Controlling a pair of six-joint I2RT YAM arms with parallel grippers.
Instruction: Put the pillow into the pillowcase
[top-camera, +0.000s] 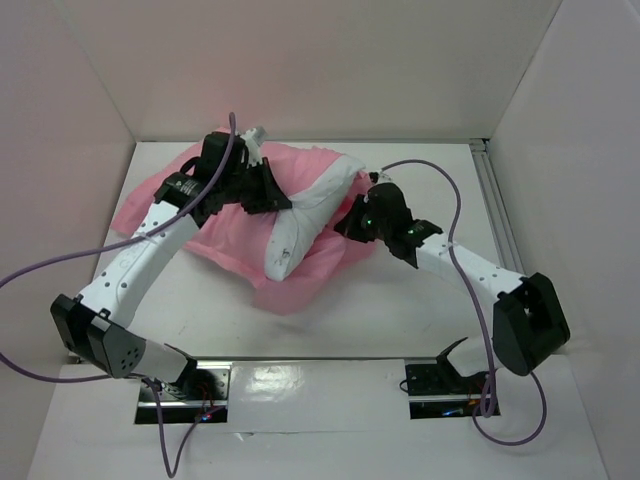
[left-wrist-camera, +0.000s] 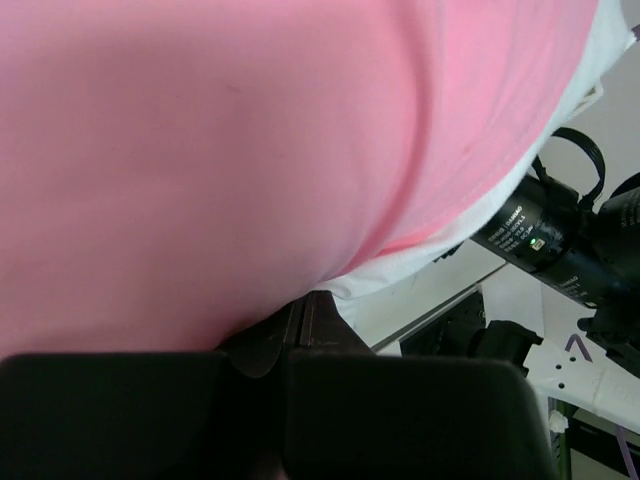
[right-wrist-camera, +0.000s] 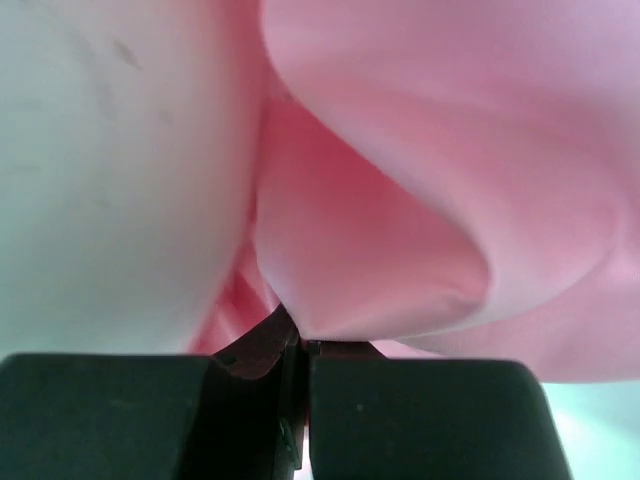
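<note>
Pillowcase (top-camera: 225, 250) in left claw (left-wrist-camera: 296, 312), right claw (right-wrist-camera: 301, 338)

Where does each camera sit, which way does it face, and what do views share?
Top external: above and behind, looking down; left arm, right arm reach plump white pillow, thin pink fabric pillowcase.
Left wrist: faces the pillowcase close up; shut left gripper at bottom.
Right wrist: faces pillow and pillowcase; shut right gripper pinches a pink fold.
Shared: all show both fabrics.

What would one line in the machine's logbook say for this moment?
left gripper: shut on pillowcase | right gripper: shut on pillowcase | pillow: partly uncovered | step: bagging not done
</note>
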